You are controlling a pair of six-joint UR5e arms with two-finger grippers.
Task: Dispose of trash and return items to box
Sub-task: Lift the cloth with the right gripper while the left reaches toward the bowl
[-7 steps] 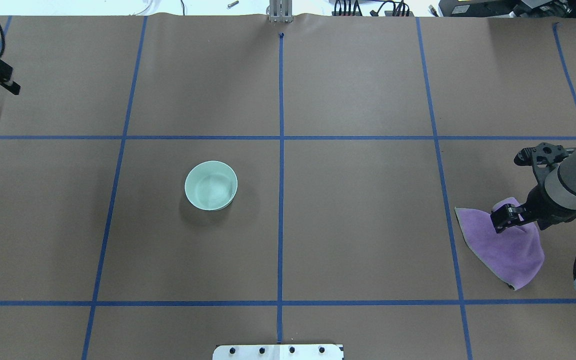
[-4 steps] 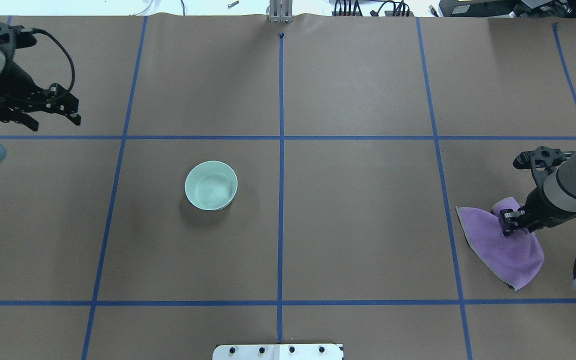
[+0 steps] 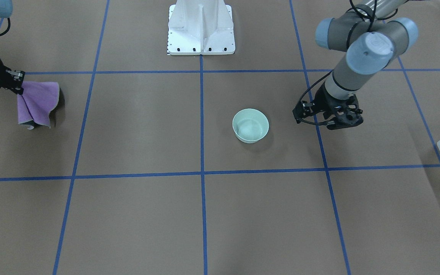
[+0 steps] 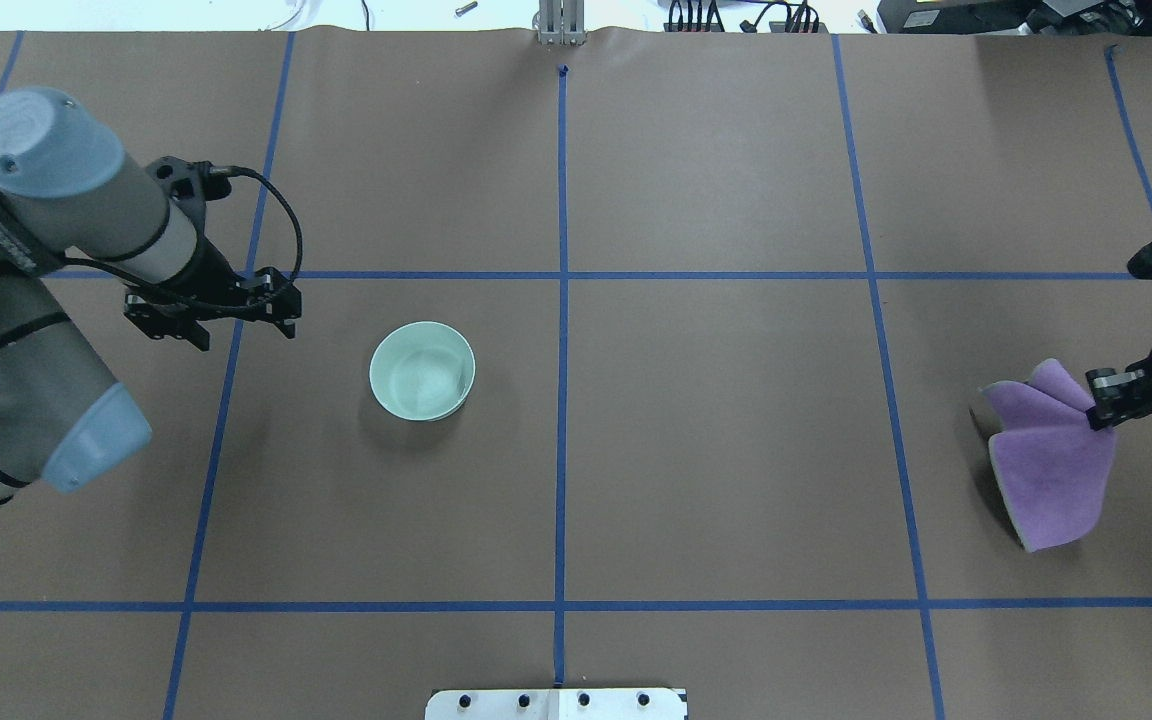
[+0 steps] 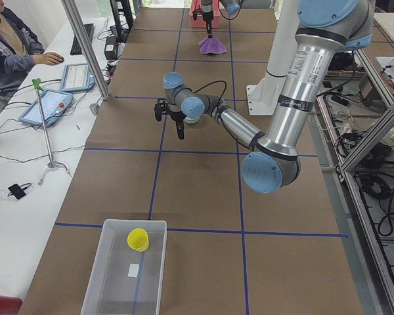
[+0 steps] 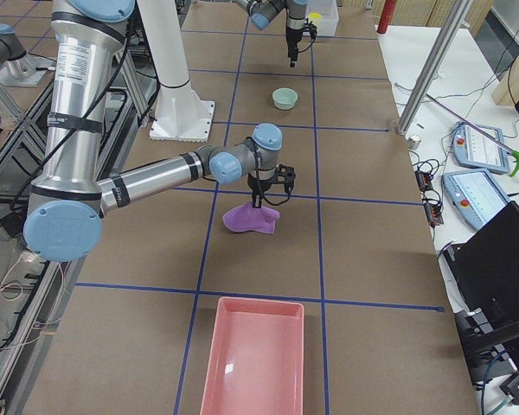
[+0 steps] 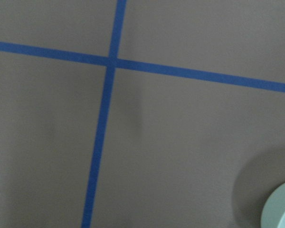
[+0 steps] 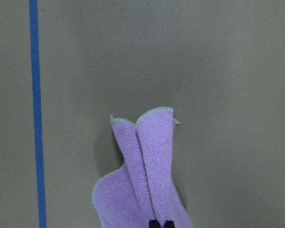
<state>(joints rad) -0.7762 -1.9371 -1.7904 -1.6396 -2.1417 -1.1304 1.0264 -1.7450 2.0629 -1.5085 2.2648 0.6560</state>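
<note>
The pale mint-green bowl (image 4: 422, 371) stands upright and empty left of the table's centre; it also shows in the front view (image 3: 250, 125) and at the corner of the left wrist view (image 7: 281, 209). My left gripper (image 4: 246, 336) is open and empty, hovering to the bowl's left, apart from it. The yellow cup (image 5: 138, 239) lies inside the translucent box (image 5: 95, 289) at the table's left end. My right gripper (image 4: 1101, 410) is shut on a purple cloth (image 4: 1051, 465), which hangs from it at the right side (image 8: 142, 180).
A pink tray (image 6: 253, 363) sits at the table's right end, beyond the cloth. The white robot base (image 3: 201, 30) stands at the near middle edge. Blue tape lines grid the brown table. An operator sits beside the table in the left view.
My left arm has swung in from the far left edge to just left of the bowl. My right gripper has closed on the cloth, lifted it and carried it rightward.
</note>
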